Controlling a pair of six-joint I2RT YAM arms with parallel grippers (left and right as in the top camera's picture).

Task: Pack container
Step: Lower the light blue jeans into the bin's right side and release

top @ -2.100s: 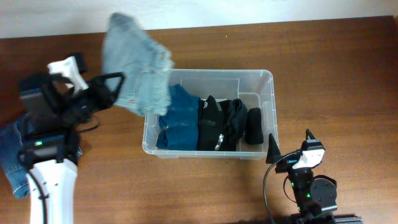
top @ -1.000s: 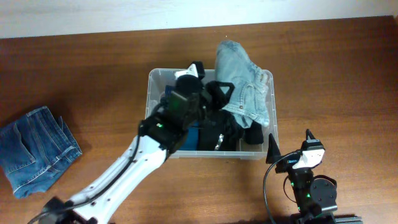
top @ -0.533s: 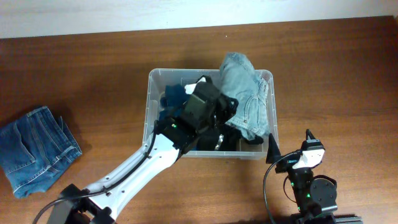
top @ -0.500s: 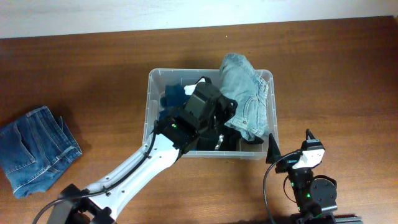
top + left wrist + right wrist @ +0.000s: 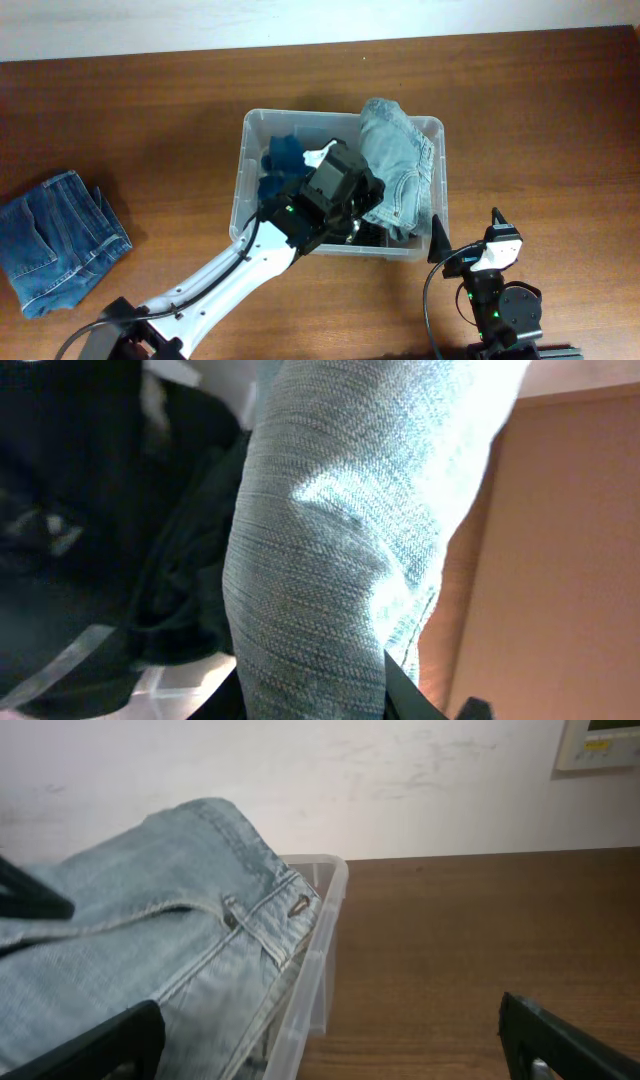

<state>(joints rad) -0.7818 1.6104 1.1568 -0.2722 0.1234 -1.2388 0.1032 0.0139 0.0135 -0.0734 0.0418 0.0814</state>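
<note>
The container (image 5: pixel 300 115) is a clear plastic bin in the middle of the table. Dark blue jeans (image 5: pixel 280 160) fill its left end and black clothes (image 5: pixel 372 236) lie along its near side. My left gripper (image 5: pixel 366 203) reaches into the bin and is shut on light-blue jeans (image 5: pixel 400 165), which lie over the bin's right end and its rim. In the left wrist view the denim (image 5: pixel 340 540) fills the gap between my left gripper's (image 5: pixel 315 705) jaws, beside the black clothes (image 5: pixel 90 510). My right gripper (image 5: pixel 467 232) stands open near the bin's front right corner, holding nothing.
A folded pair of mid-blue jeans (image 5: pixel 55 240) lies on the table at the far left. In the right wrist view the light jeans (image 5: pixel 130 940) drape over the bin's rim (image 5: pixel 325 915), with a white wall behind.
My left arm has swung from the left of the bin over it and lowered the light-blue jeans onto its right end. The bin has shifted slightly. The right arm has not moved.
</note>
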